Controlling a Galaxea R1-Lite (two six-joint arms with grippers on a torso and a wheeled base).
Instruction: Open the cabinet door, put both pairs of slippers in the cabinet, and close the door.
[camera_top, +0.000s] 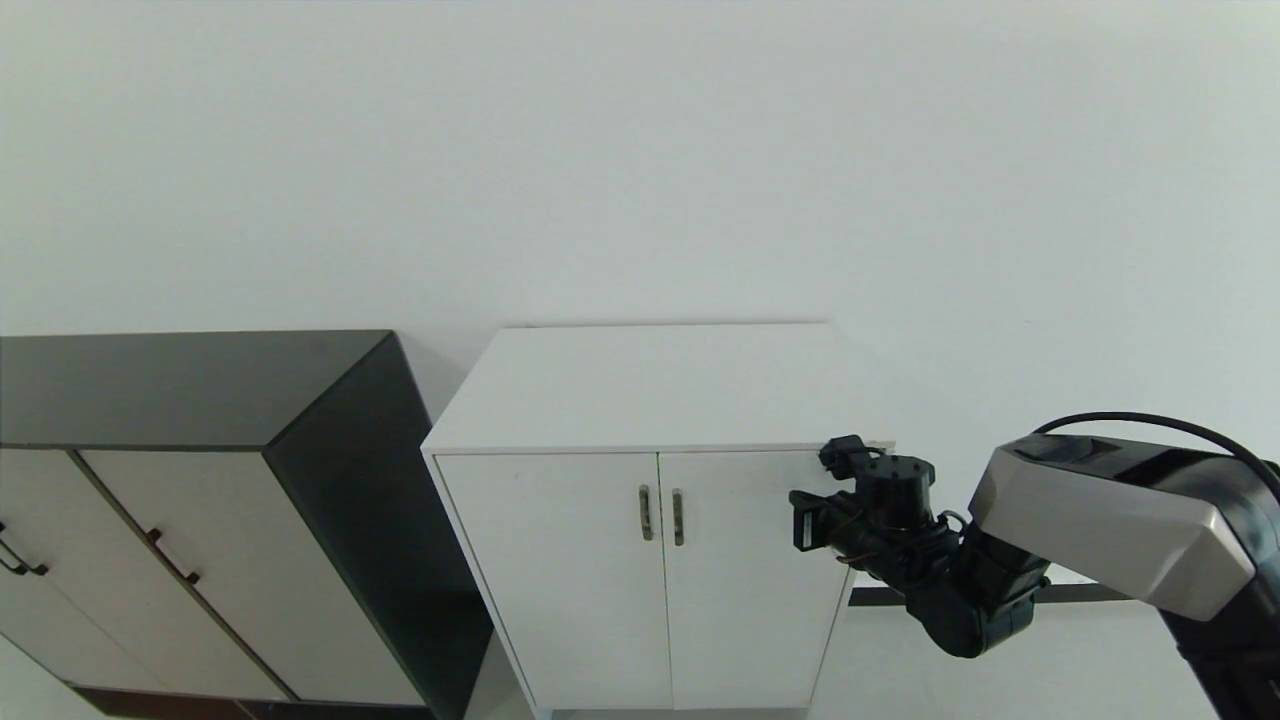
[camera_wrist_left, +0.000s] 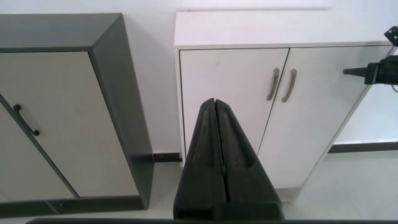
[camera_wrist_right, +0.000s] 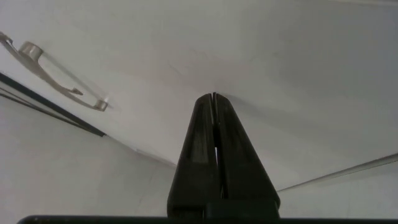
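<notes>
Head view: the white cabinet (camera_top: 650, 400) stands against the wall with both doors shut, its two handles (camera_top: 645, 512) side by side at the middle. The right pincer (camera_top: 803, 520) hangs at three o'clock of the handles, before the upper outer part of the right door (camera_top: 750, 600). A dark cabinet (camera_top: 330, 480) stands at nine o'clock of the white one.

Left wrist view: the left pincer (camera_wrist_left: 214, 102) is clenched on nothing, well apart from the white cabinet (camera_wrist_left: 249, 28), facing its left door (camera_wrist_left: 230, 81).

Right wrist view: the right pincer (camera_wrist_right: 214, 96) is clenched and empty, its tip just beside the door's flat face; whether it touches, I cannot tell.
</notes>
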